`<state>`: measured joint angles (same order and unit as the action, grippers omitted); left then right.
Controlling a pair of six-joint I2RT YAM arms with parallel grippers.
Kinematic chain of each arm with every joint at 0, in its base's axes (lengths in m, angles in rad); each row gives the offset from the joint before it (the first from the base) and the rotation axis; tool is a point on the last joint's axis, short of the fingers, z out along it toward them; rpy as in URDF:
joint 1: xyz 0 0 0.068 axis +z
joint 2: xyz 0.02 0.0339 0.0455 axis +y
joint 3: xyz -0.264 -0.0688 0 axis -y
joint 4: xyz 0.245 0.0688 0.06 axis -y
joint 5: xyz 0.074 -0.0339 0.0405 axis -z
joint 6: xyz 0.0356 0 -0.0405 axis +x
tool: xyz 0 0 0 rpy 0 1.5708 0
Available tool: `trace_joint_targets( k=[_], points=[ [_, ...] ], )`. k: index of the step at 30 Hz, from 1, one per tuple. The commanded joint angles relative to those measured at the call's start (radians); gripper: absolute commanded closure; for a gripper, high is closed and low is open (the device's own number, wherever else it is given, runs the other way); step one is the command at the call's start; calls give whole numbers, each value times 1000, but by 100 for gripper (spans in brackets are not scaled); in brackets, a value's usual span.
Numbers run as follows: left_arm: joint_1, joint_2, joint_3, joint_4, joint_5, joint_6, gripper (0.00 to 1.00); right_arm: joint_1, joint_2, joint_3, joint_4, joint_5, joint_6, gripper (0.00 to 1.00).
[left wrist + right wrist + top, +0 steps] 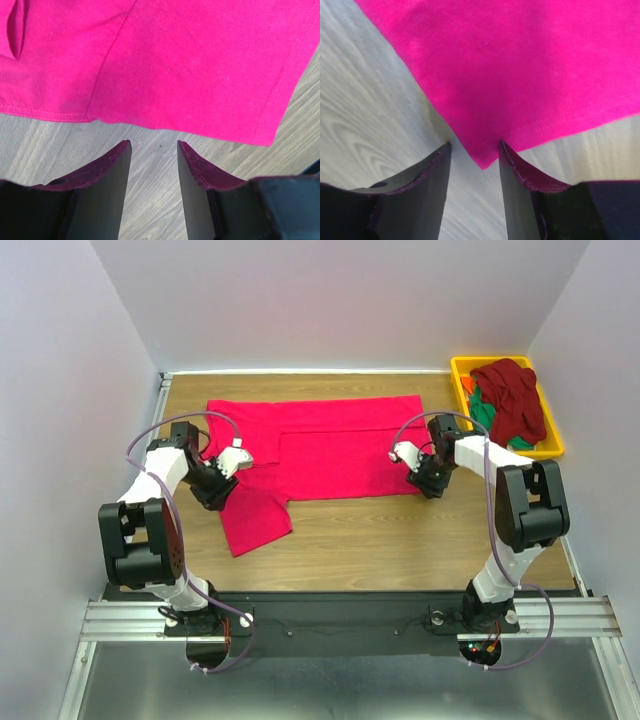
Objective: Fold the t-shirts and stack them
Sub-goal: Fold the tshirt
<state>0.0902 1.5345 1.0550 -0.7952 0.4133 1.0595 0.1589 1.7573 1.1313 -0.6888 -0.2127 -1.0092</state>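
A crimson-pink t-shirt (320, 445) lies spread on the wooden table, its far half folded over the near half, one sleeve (255, 520) sticking out toward the front left. My left gripper (215, 490) is open, just off the shirt's left edge, over bare wood. My right gripper (428, 485) is open at the shirt's near right corner (485, 155), whose tip lies between the jaws. A dark maroon shirt (512, 395) lies with green and orange cloth in the yellow tray.
The yellow tray (460, 368) stands at the back right corner of the table. Grey walls close in left, right and behind. A black rail with the arm bases runs along the near edge.
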Motion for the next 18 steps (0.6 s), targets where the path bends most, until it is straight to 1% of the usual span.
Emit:
trace_joint_targets(
  k=[1,3,4,7,8,10,12,15,17,18],
  points=[
    [-24,-37,-39,3,-20,34,46,8,40,24,34,-1,-11,53],
    [-38,-54,-88,22,-39,43,46,8,59,25,38,7,-9,63],
    [-49,-65,-104,48,-57,40,46,7,67,24,44,12,-9,71],
    [-66,-73,-159,112,-73,28,46,8,73,24,51,21,-11,79],
    [-75,-74,-171,128,-74,20,45,8,74,24,51,22,-9,83],
    [-87,-70,-208,190,-93,-9,45,7,76,27,51,21,-9,86],
    [-127,-60,-248,258,-117,-30,45,8,73,28,49,18,-8,90],
    [-142,-47,-289,307,-140,-35,45,8,70,30,48,22,-6,97],
    [-152,-39,-302,309,-145,-30,49,10,67,33,46,26,1,99],
    [-153,-37,-305,297,-149,-23,60,8,62,36,41,27,4,99]
  ],
)
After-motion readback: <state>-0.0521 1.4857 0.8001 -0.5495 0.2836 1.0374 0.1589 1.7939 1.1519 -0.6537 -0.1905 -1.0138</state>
